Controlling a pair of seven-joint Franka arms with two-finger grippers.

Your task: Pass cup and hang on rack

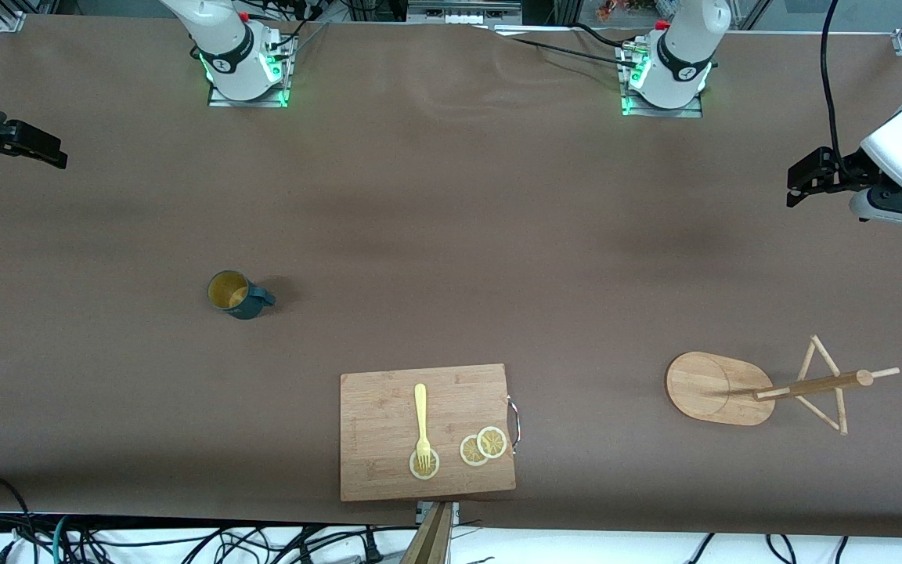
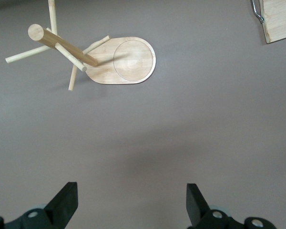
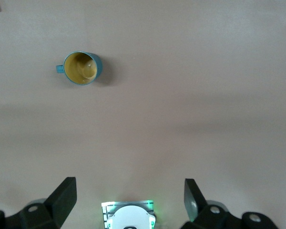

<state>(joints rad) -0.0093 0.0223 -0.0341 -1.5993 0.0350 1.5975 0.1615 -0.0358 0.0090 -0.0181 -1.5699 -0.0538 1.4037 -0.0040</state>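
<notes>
Brown cloth-covered table, both arm bases along its farthest edge from the front camera, green lights glowing at each.

At the right arm's end: right gripper up in the air over bare cloth by the table's edge, fingers spread wide with nothing between them. Waiting. Cup upright on the cloth, well apart from that gripper, nearer to the front camera and more toward the table's middle; yellow inside showing, handle turned toward the left arm's end. In the right wrist view, same cup seen from above, far from the open fingers, untouched.

Toward the middle, close to the front camera's edge: wooden cutting board, a pale yellow fork lying on it with its tines over one lemon slice, two more overlapping slices beside, a metal handle on the board's edge.

Toward the left arm's end: rack standing on its oval base, post and crossed pegs intact, no cup on it. Left gripper up over bare cloth near the table's end, well apart from the rack, fingers held wide apart, empty. Also waiting. Rack and a corner of the board visible in the left wrist view.
</notes>
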